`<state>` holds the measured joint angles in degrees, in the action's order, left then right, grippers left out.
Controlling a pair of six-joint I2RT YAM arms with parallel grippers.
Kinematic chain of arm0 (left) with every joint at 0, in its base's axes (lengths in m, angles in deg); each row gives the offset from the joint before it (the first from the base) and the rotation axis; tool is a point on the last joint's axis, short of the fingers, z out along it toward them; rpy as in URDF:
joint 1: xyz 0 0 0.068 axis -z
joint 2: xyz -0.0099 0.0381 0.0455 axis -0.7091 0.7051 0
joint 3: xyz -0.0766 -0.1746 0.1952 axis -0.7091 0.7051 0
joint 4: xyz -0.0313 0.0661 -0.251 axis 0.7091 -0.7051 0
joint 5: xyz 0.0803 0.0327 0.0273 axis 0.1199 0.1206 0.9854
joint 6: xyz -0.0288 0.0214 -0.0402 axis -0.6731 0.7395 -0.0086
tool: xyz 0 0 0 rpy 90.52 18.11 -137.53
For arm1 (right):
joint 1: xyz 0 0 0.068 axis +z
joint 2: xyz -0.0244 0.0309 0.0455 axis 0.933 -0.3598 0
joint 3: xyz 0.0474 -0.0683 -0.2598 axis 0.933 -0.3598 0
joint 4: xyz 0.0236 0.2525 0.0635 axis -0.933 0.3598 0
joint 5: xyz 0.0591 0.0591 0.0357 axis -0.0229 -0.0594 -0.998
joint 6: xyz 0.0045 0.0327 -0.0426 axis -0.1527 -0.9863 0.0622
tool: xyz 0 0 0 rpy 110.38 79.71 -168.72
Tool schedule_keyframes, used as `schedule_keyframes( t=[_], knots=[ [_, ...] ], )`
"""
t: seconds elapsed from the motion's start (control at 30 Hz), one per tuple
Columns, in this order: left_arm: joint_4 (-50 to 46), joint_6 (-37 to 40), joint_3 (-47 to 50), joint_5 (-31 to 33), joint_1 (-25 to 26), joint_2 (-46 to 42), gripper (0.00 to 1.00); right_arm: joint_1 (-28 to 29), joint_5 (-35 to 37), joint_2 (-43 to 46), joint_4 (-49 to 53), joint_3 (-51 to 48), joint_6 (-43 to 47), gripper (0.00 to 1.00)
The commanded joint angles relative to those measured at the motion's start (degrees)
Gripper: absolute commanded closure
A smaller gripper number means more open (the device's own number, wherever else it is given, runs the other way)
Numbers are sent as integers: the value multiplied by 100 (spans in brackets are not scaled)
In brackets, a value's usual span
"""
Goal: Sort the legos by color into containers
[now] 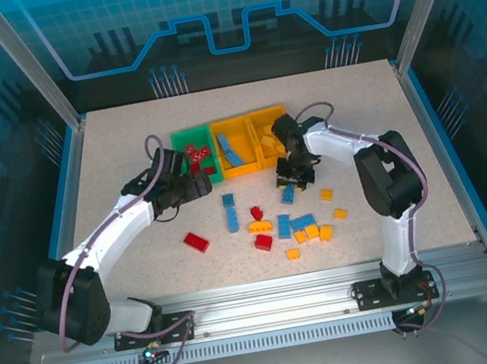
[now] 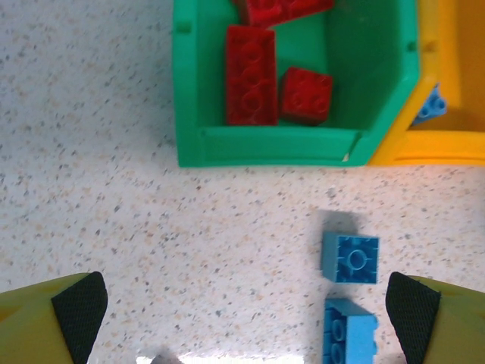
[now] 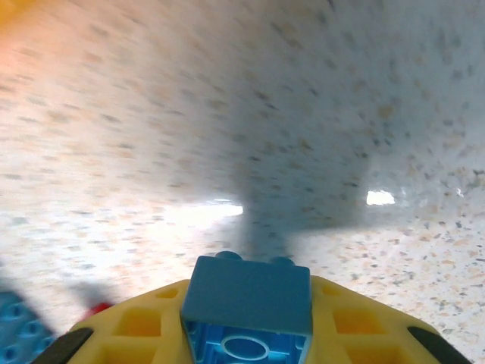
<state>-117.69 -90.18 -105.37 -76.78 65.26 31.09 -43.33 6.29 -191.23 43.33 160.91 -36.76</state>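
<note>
from above, the left gripper (image 1: pixel 190 187) hangs just near of the green bin (image 1: pixel 179 140), and the right gripper (image 1: pixel 292 179) sits low over the table (image 1: pixel 107 149), just near of the right yellow bin (image 1: pixel 262 114), with a blue brick (image 1: pixel 289 195) at its tip. the middle yellow bin (image 1: pixel 240 171) has blue pieces in it. the loose legos (image 1: pixel 285 225) lie scattered near of the bins, mostly toward the right arm. the far left corner of the table and the far right corner are bare, with room to swing. the two wrists are close together by the bins, so a reach to the middle bin could bring them into contact.

in the left wrist view the left gripper (image 2: pixel 246 307) is spread wide with nothing between its fingers (image 2: pixel 79 307). red bricks (image 2: pixel 250 74) lie in the green bin. a square blue brick (image 2: pixel 351 258) and a second blue brick (image 2: pixel 348 334) sit on the table toward the right finger.

in the right wrist view, which is smeared, the right gripper (image 3: pixel 248 337) is closed on the blue brick, which stands up between its fingers (image 3: pixel 136 326). the hold looks to be on the brick's lower part only, so i judge it could tip or slip out. the two yellow bins look alike, so it could land in the wrong one or catch a near wall.
</note>
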Motion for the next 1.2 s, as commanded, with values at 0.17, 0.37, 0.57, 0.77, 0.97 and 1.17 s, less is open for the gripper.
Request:
schedule_keyframes(
  t=[0.17, 0.37, 0.57, 0.77, 0.97, 1.17],
  knots=[
    [-353, -394, 339, 195, -97, -186, 1, 146, -467, 147, -436, 1460, 318, 73],
    [-510, -790, 598, 92, -110, -218, 1, 267, -402, -941, -138, 3003, 556, 73],
    [-830, -1063, 688, 34, -109, -291, 1, 263, -288, -2115, 464, 4697, 518, 72],
    [-1237, -1896, 1028, -409, -94, -457, 1, 254, -150, -2943, 751, 5541, 328, 65],
    [-1145, -2765, 1540, -904, -77, -683, 1, 260, -226, -3104, 633, 5568, 215, 50],
    [-982, -3200, 1634, -1019, -34, -732, 1, 297, -490, -2868, 558, 5574, 262, 31]
  ],
)
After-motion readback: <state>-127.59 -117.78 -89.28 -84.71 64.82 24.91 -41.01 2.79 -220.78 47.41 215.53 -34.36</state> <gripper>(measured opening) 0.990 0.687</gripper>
